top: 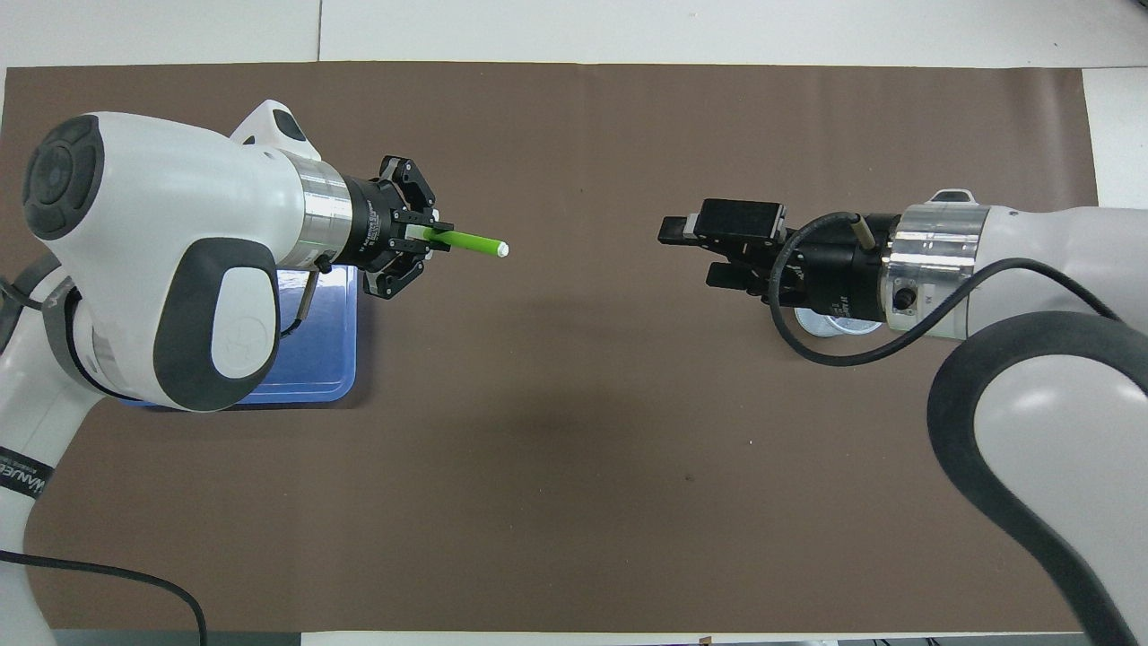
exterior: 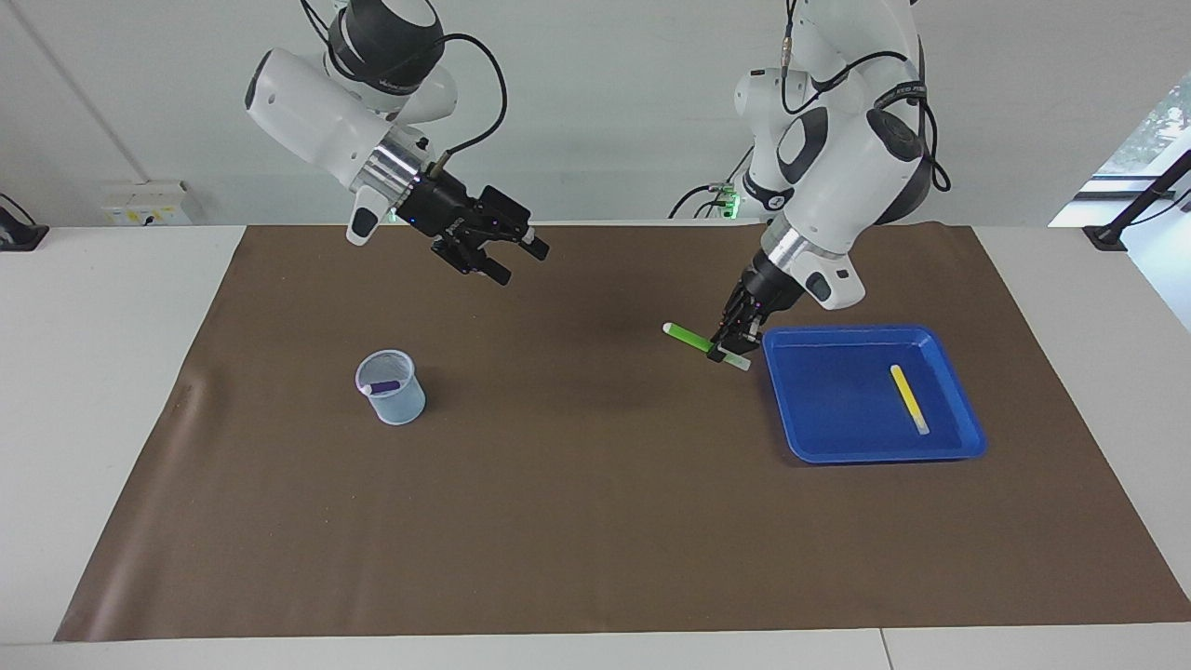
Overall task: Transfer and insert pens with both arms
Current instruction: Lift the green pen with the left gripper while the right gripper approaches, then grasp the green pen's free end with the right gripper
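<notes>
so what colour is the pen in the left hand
Bright green pen with a whitish tip, clearest in the overhead view.

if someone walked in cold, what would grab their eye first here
Most striking is the bright green pen, held level in the shut left hand over the brown mat beside the blue plastic tray, its free end pointing at the open right hand up over the mat. Next come the yellow pen lying in the tray, and the translucent cup holding a purple pen toward the right arm's end.
</notes>
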Controlling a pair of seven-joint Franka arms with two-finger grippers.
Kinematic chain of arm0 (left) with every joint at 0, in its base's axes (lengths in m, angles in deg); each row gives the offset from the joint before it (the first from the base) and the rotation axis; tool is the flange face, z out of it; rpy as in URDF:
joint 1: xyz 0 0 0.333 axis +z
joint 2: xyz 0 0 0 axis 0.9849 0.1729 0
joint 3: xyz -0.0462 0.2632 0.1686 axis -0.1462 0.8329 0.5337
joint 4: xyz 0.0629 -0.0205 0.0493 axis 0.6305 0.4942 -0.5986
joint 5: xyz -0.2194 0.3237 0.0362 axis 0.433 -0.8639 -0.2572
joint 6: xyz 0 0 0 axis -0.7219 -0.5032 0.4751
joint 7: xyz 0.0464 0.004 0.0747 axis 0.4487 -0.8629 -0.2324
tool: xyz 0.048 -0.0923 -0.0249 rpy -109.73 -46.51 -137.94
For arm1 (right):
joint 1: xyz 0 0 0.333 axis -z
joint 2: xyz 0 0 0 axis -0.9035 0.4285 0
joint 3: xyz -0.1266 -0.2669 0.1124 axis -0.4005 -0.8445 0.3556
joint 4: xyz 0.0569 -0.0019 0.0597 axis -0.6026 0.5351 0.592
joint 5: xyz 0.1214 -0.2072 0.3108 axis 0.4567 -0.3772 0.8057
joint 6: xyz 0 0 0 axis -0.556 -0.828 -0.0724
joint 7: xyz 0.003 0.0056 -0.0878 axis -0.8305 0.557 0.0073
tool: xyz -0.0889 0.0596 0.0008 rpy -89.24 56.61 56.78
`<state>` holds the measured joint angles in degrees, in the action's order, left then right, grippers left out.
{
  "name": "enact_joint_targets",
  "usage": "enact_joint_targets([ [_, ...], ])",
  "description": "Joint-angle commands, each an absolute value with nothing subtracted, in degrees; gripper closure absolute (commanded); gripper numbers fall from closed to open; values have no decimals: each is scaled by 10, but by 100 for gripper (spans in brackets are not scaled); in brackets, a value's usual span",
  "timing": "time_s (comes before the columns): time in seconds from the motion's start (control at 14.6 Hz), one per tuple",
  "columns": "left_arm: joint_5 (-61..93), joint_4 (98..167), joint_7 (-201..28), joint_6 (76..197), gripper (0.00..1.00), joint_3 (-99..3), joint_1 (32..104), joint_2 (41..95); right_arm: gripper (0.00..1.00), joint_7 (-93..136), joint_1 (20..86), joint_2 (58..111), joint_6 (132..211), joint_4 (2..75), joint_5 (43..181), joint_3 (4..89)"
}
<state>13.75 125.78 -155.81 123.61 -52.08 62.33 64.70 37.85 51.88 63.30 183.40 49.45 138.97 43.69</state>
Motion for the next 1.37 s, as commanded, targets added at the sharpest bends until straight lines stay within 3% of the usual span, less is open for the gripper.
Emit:
enact_joint_targets([
  [0.0,153,1245,-1614,1263,100,-512,584,657,0,365,459,655,1928,507,1421,439],
  [0.21,153,1246,-1663,1273,100,-513,554,656,0,364,427,679,1972,507,1421,439],
  [0.62,153,1251,-1700,1271,100,-513,517,653,1,344,427,698,1996,504,1425,439],
  [1.17,153,1247,-1719,1274,100,-512,513,654,3,331,418,694,1981,506,1446,439],
  [1.3,153,1247,-1720,1274,100,-512,515,654,9,299,429,692,1947,506,1447,438],
])
